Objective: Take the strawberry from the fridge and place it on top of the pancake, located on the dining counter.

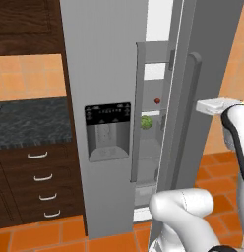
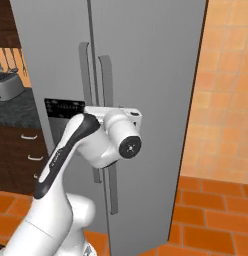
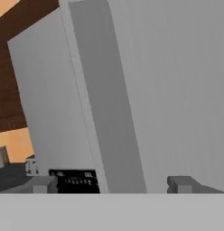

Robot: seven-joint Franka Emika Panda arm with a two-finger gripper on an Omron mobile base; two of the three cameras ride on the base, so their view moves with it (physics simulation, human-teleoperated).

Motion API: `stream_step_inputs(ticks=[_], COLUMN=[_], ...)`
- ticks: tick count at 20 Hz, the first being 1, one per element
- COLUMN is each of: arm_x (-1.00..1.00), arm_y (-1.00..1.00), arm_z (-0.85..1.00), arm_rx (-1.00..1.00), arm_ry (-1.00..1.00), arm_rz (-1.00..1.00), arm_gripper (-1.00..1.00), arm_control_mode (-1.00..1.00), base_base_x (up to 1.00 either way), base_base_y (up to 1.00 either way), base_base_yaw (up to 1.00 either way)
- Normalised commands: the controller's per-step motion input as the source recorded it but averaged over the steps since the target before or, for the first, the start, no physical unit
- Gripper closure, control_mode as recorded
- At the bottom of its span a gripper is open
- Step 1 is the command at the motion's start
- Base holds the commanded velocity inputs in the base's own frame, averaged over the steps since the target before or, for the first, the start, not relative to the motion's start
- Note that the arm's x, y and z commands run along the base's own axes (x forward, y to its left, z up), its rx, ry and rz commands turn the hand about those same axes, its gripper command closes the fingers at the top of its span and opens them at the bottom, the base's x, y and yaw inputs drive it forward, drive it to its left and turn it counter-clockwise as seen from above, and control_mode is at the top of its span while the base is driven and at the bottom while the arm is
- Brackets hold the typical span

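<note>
Underfoot, orange floor tiles [image 1: 109, 236] run up to the fridge [image 1: 104, 64], which stands between dark wood cabinets [image 1: 30, 182] with a black speckled worktop [image 1: 30, 120] and an orange tiled wall [image 2: 226, 100]. Its right door [image 1: 185, 123] is ajar; through the gap, the strawberry [image 1: 157, 101] sits on an inner shelf, above a green leafy ball [image 1: 146, 122]. That door edge hides most of the interior. Close before the door handle [image 3: 111, 113], the gripper [image 3: 111, 185] has its fingertips [image 3: 179, 184] spread wide, holding nothing. A toaster [image 2: 8, 85] is cut off at the left.
</note>
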Motion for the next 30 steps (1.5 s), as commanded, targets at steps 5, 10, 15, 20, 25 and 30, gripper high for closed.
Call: stream_step_inputs(ticks=[5, 10, 15, 20, 25, 30], arm_x=[-0.83, -0.39, -0.01, 0.0, 0.11, 0.21], arm_y=[0.17, 0.5, 0.73, 0.75, 0.71, 0.31], arm_z=[0.6, 0.62, 0.35, 0.15, 0.08, -0.1], arm_rx=[-0.09, -0.2, -0.28, -0.33, -0.27, -0.19], arm_ry=[-0.08, 0.02, 0.12, 0.1, 0.09, 0.12], arm_rz=[-0.03, -0.08, -0.04, -0.08, -0.08, -0.06], arm_gripper=[-1.0, -1.0, -1.0, -1.0, -1.0, -1.0], arm_control_mode=[-1.0, -1.0, -1.0, -1.0, -1.0, -1.0], base_base_x=[0.0, 0.0, 0.0, 0.0, 0.0, 0.0], base_base_y=[0.0, 0.0, 0.0, 0.0, 0.0, 0.0], base_base_yaw=[0.0, 0.0, 0.0, 0.0, 0.0, 0.0])
